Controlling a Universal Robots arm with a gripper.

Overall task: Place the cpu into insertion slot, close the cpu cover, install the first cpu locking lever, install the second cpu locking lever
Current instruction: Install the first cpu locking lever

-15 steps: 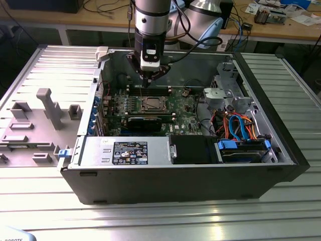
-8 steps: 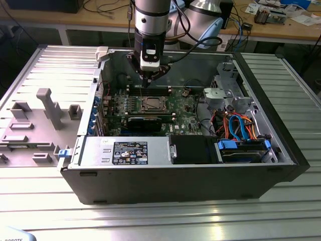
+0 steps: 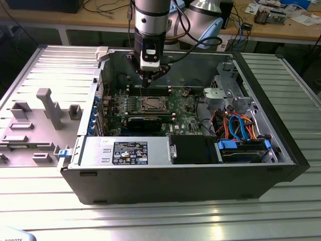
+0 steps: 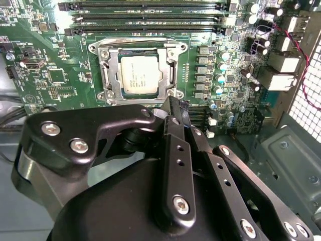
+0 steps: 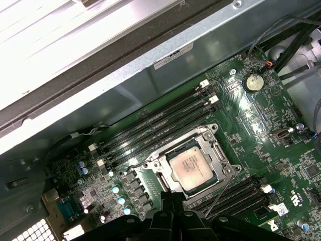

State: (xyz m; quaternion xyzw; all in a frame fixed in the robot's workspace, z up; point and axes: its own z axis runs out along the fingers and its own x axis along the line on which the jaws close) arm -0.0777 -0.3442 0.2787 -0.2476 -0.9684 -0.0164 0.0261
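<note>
One arm: the only tool in the scene; its gripper (image 3: 146, 80) hangs inside the open computer case (image 3: 190, 175), above the insertion slot (image 4: 138, 45).
Gripper state: the fingers are pressed together into one narrow tip, with nothing between them in both wrist views.
Cpu: the cpu (image 4: 140, 75) sits flat inside the insertion slot, silver-grey top upward.
Cpu cover: the cpu cover (image 4: 113, 75) lies down over the insertion slot, its square window framing the chip; it looks closed.
Locking lever: in the first wrist view a thin wire lever (image 5: 220, 193) leaves one corner of the insertion slot and slants away from it toward the gripper. It looks unlatched, but its far end is hidden behind the fingers, so I cannot tell for sure.
Direction from tool: the insertion slot lies beneath the fingertips and shows just past them in both wrist views. Tip and slot are apart, not touching.
Long axis: the lever's length runs loosely alongside one edge of the insertion slot, lifted off the board rather than flat against it.
Nearest part: of everything around the insertion slot, that lever looks closest to the closed tip.
Memory slots: long black memory slots (image 5: 155, 125) flank the insertion slot on two opposite sides, clear of the gripper.
Task standing: judged from how things lie, the chip is seated and the cover is down; no lever can be seen hooked home.
</note>
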